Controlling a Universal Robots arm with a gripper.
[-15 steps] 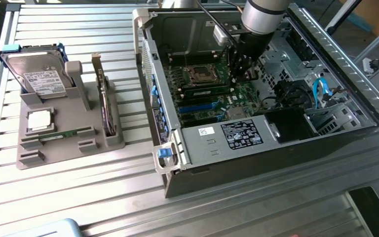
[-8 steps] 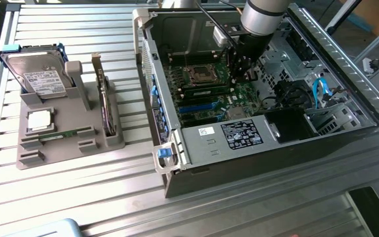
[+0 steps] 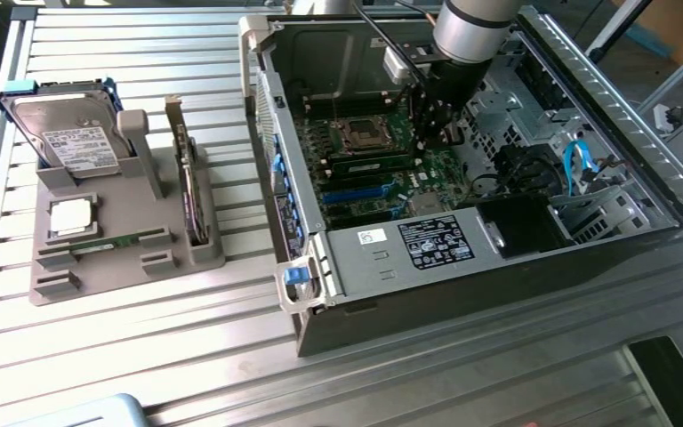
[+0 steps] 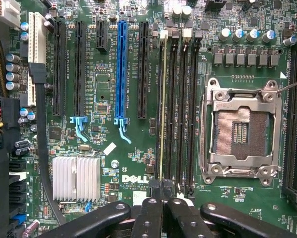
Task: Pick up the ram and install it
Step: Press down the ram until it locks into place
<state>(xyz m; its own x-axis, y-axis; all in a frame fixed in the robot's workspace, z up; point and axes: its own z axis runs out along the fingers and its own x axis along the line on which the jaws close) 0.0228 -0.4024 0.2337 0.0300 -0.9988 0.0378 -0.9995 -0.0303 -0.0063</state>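
Observation:
The ram (image 3: 372,166) is a narrow green stick with black chips. It stands on edge in a memory slot of the motherboard (image 3: 372,200), just beside the empty CPU socket (image 3: 359,133). In the wrist view the ram (image 4: 160,109) is a thin edge-on line running along the slot that has a white latch at its far end. My gripper (image 3: 437,133) reaches down into the open computer case. Its black fingers (image 4: 150,213) are shut together, and the gripper (image 4: 162,193) sits at the near end of the ram. Whether the tips touch the ram I cannot tell.
Empty black memory slots (image 4: 185,109) lie beside the ram, with the CPU socket (image 4: 240,131) beyond them. The case walls (image 3: 437,267) and a blue cable (image 3: 576,165) ring the board. On the exterior view's left, a grey holder (image 3: 128,258) carries a hard drive (image 3: 68,138) and an upright card (image 3: 188,178).

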